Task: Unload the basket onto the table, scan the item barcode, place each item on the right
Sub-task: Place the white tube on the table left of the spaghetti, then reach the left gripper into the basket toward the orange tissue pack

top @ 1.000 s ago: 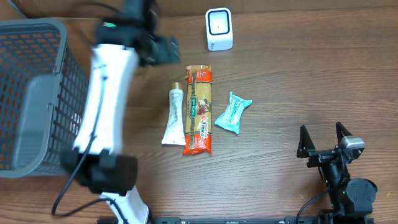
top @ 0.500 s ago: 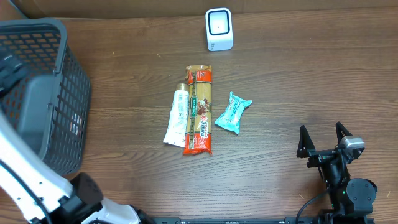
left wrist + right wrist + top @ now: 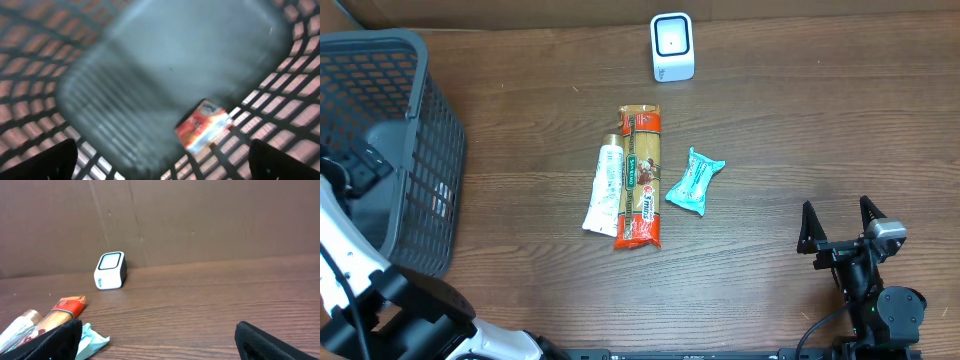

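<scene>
One red packet (image 3: 202,131) inside basket (image 3: 160,60)

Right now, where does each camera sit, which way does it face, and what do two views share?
Overhead: above the table, facing straight down; shows the left arm over the basket and the right claw.
Left wrist: over the basket, facing down at an orange packet inside; the open left claw has tips in the lower corners.
Right wrist: low near the table, facing the back wall past the scanner; right claw's tips in the lower corners.
Shared: scanner in overhead and right wrist; basket in overhead and left wrist.
</scene>
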{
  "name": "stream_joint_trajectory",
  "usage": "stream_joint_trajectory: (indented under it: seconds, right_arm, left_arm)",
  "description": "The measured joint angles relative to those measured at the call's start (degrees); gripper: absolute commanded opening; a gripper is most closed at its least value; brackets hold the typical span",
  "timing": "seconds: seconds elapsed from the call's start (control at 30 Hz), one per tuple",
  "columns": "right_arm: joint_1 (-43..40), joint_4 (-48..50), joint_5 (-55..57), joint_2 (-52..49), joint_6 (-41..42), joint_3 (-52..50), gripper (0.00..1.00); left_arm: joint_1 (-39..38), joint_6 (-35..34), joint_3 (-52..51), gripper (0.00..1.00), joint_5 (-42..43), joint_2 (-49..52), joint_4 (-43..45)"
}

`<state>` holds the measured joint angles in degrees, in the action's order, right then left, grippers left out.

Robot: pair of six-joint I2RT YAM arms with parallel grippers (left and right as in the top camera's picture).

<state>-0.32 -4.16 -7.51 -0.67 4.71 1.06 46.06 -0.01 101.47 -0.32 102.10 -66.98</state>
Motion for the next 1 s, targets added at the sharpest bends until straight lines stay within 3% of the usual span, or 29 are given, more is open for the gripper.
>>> stream_joint_trajectory:
  seconds: [0.37, 0.77, 0.87, 1.0]
  right_arm:
    - [0.0, 0.0, 0.0, 0.0, 0.0, 0.0, 1.0]
    - [0.0, 0.0, 0.0, 0.0, 0.0, 0.0, 1.0]
    - [0.0, 0.0, 0.0, 0.0, 0.0, 0.0, 1.0]
    - [0.0, 0.0, 0.0, 0.0, 0.0, 0.0, 1.0]
  left_arm:
    - [0.1, 17.6, -16.0, 0.99, 7.2, 0.9, 16.4]
    - [0.1, 21.6, -20.2, 0.96, 9.5, 8.2, 21.2]
    - [0.1, 21.6, -20.2, 0.92, 10.2, 9.2, 21.4]
    - [0.1, 21.6, -20.1, 0.73, 10.9, 9.9, 21.6]
